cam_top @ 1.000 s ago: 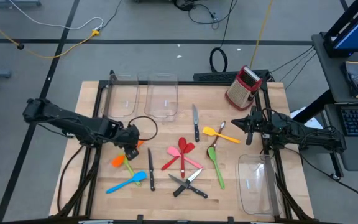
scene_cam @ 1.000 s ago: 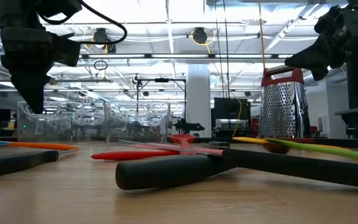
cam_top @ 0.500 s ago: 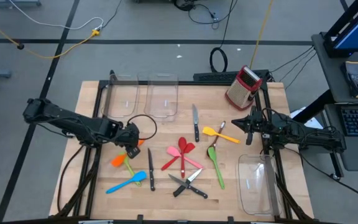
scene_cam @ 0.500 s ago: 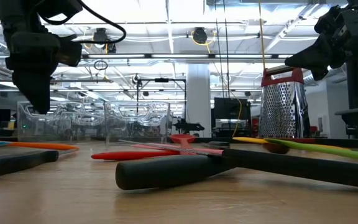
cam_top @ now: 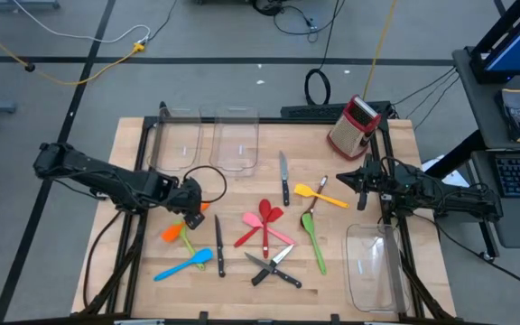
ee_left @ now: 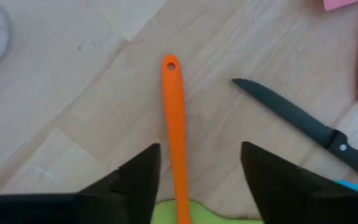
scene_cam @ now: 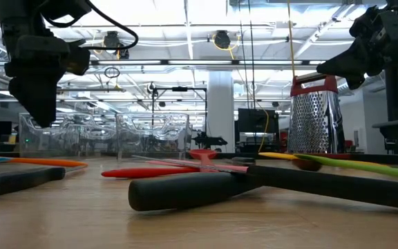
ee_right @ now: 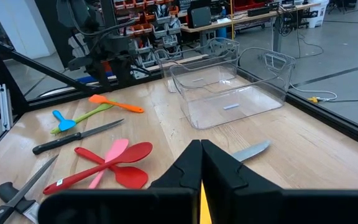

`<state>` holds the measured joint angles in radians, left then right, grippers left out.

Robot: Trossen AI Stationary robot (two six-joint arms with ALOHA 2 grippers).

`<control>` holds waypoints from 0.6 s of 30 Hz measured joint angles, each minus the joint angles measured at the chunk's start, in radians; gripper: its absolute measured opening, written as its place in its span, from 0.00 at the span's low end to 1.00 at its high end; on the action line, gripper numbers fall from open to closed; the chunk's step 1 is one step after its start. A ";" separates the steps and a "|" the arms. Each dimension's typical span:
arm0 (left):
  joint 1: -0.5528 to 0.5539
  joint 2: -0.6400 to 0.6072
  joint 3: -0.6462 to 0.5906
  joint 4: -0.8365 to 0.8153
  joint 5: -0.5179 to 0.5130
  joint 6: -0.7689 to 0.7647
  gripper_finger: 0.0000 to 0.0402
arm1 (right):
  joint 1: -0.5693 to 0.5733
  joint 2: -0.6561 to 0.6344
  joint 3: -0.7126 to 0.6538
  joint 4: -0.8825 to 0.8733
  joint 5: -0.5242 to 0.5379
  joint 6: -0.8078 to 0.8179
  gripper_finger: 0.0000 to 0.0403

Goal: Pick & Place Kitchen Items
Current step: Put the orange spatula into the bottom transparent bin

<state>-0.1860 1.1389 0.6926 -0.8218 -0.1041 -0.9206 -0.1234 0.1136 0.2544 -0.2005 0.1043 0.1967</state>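
An orange spatula [cam_top: 171, 232] lies flat on the wooden table at the left, its handle [ee_left: 174, 124] pointing toward the middle. My left gripper [cam_top: 190, 217] hangs over that handle, pointing steeply down and open. Its two fingers [ee_left: 138, 180] stand on either side of the handle without touching it, and in the low view the gripper [scene_cam: 36, 111] is clear above the table. A green utensil [ee_left: 166, 216] lies under the orange one. My right gripper [cam_top: 361, 188] waits at the right, level and shut [ee_right: 201, 165], holding nothing.
A black-handled knife [ee_left: 303, 124] lies close beside the orange handle. Red and pink spatulas [cam_top: 264, 224], a blue spatula [cam_top: 183, 266], a green spoon [cam_top: 314, 239], a yellow spatula [cam_top: 319, 193] and more knives [cam_top: 273, 269] lie mid-table. Clear bins [cam_top: 236, 140] [cam_top: 373, 262] and a red grater [cam_top: 352, 126] stand around them.
My left gripper has stayed in place over the orange handle and turned a little about its own axis. In the low view its lower end now shows wider than before. Nothing on the table has moved.
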 joint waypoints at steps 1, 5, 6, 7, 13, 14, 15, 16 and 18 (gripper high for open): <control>0.000 0.000 0.000 -0.006 -0.001 0.000 0.63 | 0.000 0.000 0.000 0.000 0.000 0.000 0.00; 0.000 0.000 0.000 -0.027 -0.001 0.003 0.79 | 0.000 0.000 0.000 0.000 0.000 0.000 0.00; 0.000 0.000 0.000 -0.027 -0.001 0.007 0.83 | 0.000 0.000 0.000 0.000 0.000 0.000 0.00; 0.000 0.000 0.000 -0.026 -0.001 0.010 0.86 | 0.000 0.000 0.000 0.000 0.000 0.000 0.00; 0.000 0.000 0.000 -0.015 0.071 -0.019 0.98 | 0.000 0.000 0.000 0.000 0.000 0.000 0.00; 0.000 0.000 0.000 -0.009 0.091 -0.032 0.99 | 0.000 0.000 0.000 0.000 0.000 0.000 0.00; 0.000 0.000 0.000 -0.002 0.114 -0.044 0.99 | 0.000 0.000 0.000 0.000 0.000 0.000 0.00; 0.000 0.000 0.000 0.007 0.135 -0.057 0.99 | 0.000 0.000 0.000 0.000 0.000 0.000 0.00; 0.000 0.000 0.000 0.019 0.165 -0.086 0.98 | 0.000 0.000 0.000 0.000 0.000 0.000 0.00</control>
<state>-0.1860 1.1385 0.6926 -0.8023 0.0608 -1.0067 -0.1234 0.1135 0.2546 -0.2004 0.1043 0.1967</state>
